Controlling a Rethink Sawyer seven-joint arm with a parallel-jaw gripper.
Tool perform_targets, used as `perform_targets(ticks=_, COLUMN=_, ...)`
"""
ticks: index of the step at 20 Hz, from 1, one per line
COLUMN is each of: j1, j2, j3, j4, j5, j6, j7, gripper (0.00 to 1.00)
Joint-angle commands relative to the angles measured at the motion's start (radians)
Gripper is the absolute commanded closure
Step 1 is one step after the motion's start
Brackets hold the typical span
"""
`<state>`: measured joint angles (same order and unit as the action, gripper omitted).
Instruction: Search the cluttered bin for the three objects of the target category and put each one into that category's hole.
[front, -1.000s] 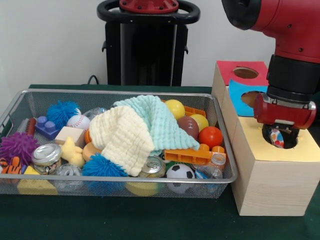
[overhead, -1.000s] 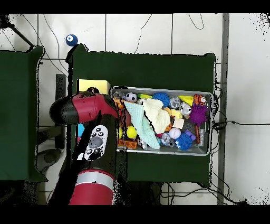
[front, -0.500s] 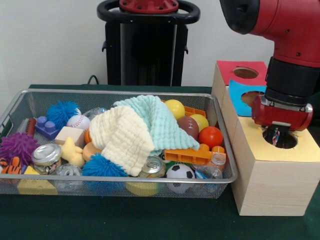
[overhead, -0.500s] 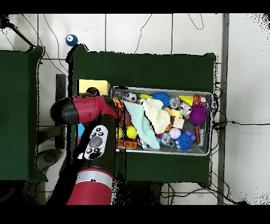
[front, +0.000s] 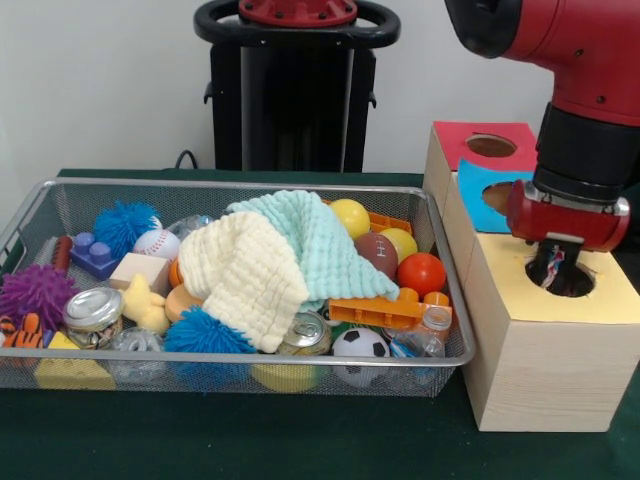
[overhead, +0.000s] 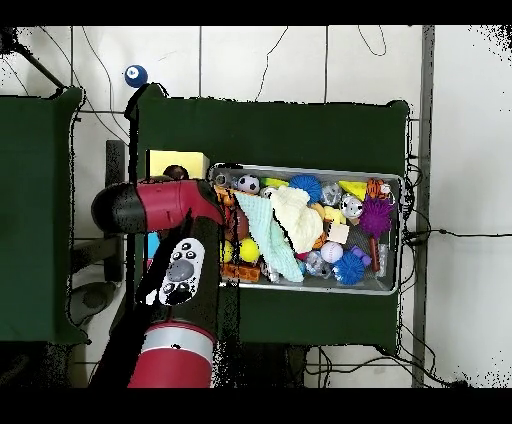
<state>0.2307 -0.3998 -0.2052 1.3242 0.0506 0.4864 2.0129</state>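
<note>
The gripper (front: 555, 268) hangs directly over the round hole (front: 565, 277) in the yellow top of the wooden box (front: 545, 340), its dark tips reaching into the hole's mouth. A small piece with red and white on it shows between the tips, but the shadow of the hole makes it hard to read; it may be an item in the grip or a part of the tool, and whether the fingers are closed or spread cannot be told from either view.

Beside the box stands the wire bin (front: 120, 370), still full of clutter. A pale yellow cloth (front: 245, 275) and a mint green cloth (front: 320, 240) lie heaped over the middle. At the bin's end nearest the box sit a brown football (front: 377, 252), a yellow ball (front: 350, 217), a red ball (front: 421, 273) and a soccer ball (front: 360, 345), all well apart from the gripper. A baseball (front: 156, 243) lies toward the bin's far end from the box, next to a blue spiky ball (front: 122, 226).

In the overhead view the red arm (overhead: 165, 215) covers the box, and only a yellow corner shows beside the bin.
</note>
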Motion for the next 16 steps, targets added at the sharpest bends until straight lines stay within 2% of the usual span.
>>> perform_targets(ticks=1, j1=-0.004, j2=-0.079, j3=0.04, j4=0.004, j5=0.056, j6=0.336, j7=0.139, gripper=1.0)
perform_targets(ticks=5, j1=-0.01, j2=-0.089, j3=0.039, j4=-0.08, j5=0.063, j6=0.437, j7=0.139, gripper=1.0)
perform_targets(ticks=12, j1=-0.013, j2=-0.1, j3=0.036, j4=-0.137, j5=0.061, j6=0.488, j7=0.145, gripper=1.0)
perform_targets(ticks=16, j1=-0.018, j2=-0.095, j3=0.039, j4=-0.143, j5=0.061, j6=0.473, j7=0.148, gripper=1.0)
